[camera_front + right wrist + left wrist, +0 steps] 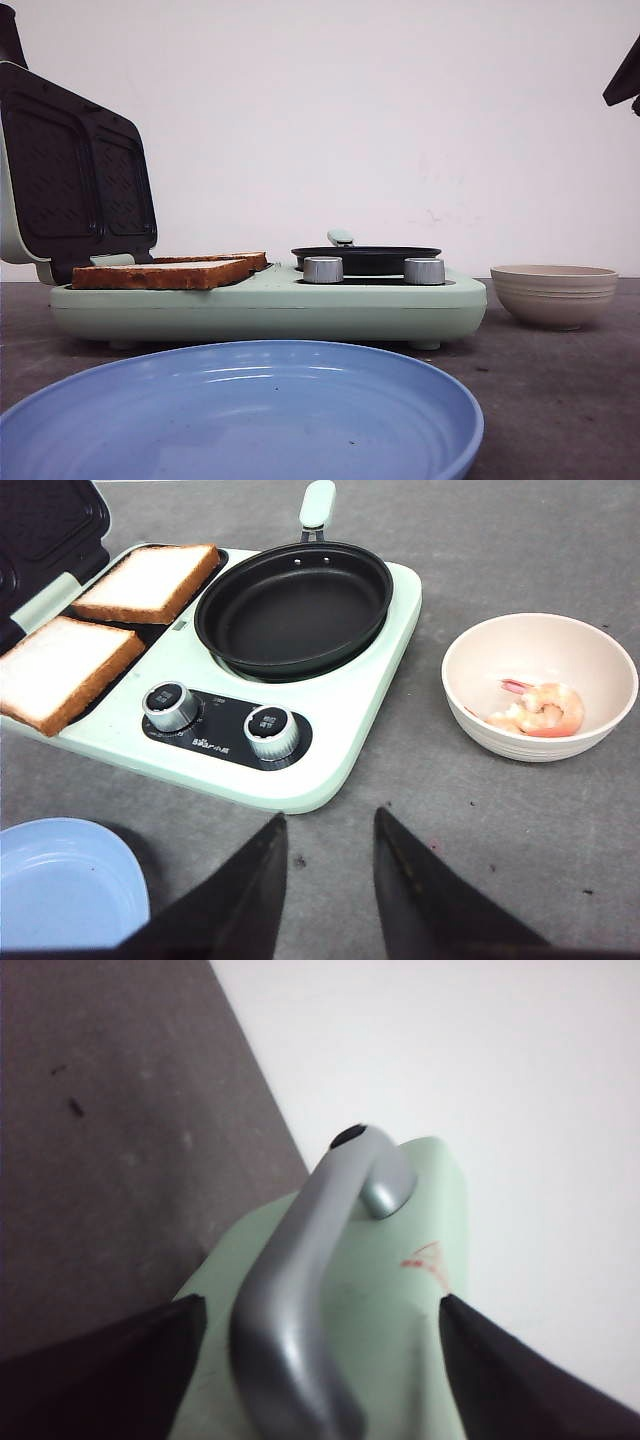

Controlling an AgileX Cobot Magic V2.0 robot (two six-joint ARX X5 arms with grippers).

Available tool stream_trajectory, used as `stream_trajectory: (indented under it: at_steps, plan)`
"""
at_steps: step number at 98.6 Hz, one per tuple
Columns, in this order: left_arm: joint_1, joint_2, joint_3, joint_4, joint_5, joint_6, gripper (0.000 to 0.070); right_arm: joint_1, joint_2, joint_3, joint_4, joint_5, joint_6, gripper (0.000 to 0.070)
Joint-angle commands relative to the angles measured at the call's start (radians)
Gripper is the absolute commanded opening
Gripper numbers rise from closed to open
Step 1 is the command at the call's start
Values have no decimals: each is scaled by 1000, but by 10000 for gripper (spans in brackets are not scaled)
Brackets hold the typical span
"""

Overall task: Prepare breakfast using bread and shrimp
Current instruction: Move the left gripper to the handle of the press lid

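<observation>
We find the bread (150, 580), two slices, lying flat in the open press of the breakfast maker (330, 770); the shrimp (540, 710) rests in the beige bowl (470, 670). We judge the shrimp light, soft and slippery, best pinched across its curled body. The right gripper (325, 875) hangs parted and empty over the table. The left gripper (320, 1325) straddles the lid handle (300, 1290), fingers wide, apparently not touching. From the front, the bowl's rim hides the shrimp.
</observation>
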Motion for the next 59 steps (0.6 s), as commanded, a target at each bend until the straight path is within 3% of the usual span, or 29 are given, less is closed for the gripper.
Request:
stream_trajectory:
  at_steps: [1,17,35,41,59]
  plan:
    - [4,10,6,16,2,2,260,4,4,3,3,0,16,152]
    - [10,10,6,15,6,4,139,4,3,3,-2,0,22,152]
    - [10,10,6,6,6,17,77,4,3,3,-12,0,33,152]
    - [10,10,6,4,7,31,2,4,3,3,-13,0,35,152]
    - [6,10,6,2,22,82,5,4,3,3,-20,0,35,152]
